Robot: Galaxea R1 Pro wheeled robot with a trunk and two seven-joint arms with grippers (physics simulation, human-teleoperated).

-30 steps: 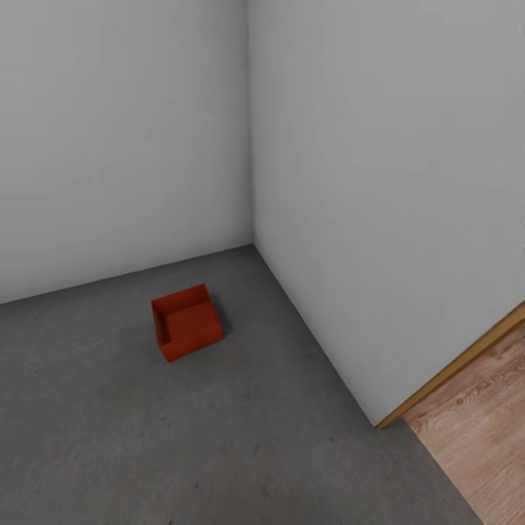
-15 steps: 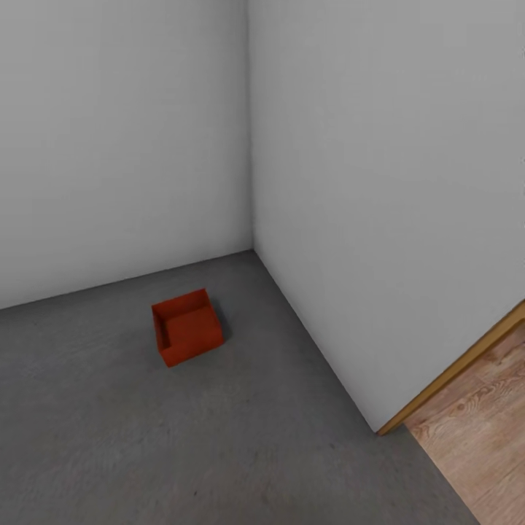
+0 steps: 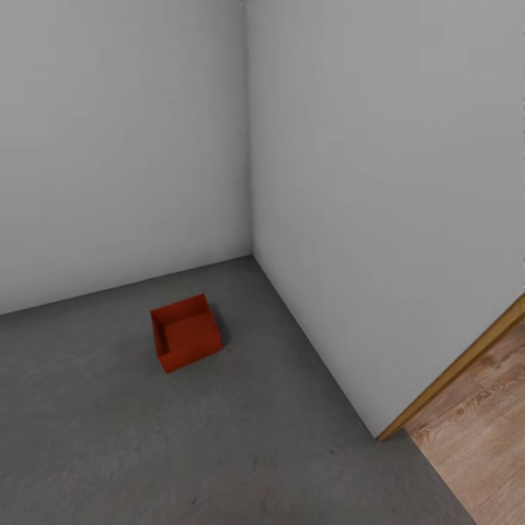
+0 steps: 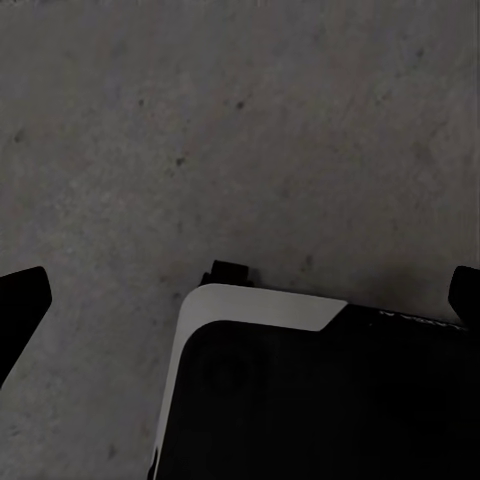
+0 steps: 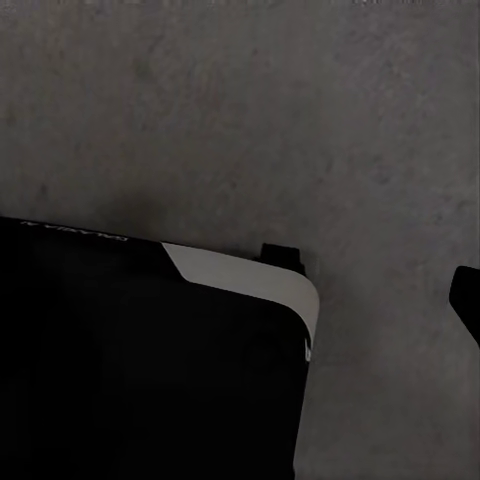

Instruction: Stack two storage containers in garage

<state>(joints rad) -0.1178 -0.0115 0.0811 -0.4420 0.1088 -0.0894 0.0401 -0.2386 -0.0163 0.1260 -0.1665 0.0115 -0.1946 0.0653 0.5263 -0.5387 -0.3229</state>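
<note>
storage container [image 3: 185, 342]: upright on concrete floor [image 3: 240, 437] near garage corner | left gripper [image 4: 240, 300]: fingers apart, empty | right gripper: can't tell

Soft, even light fills the head view, and the storage container [image 3: 185, 341] casts only a faint shadow on the floor [image 3: 240, 445] just beside it. Both wrist views are dim and grainy.
</note>
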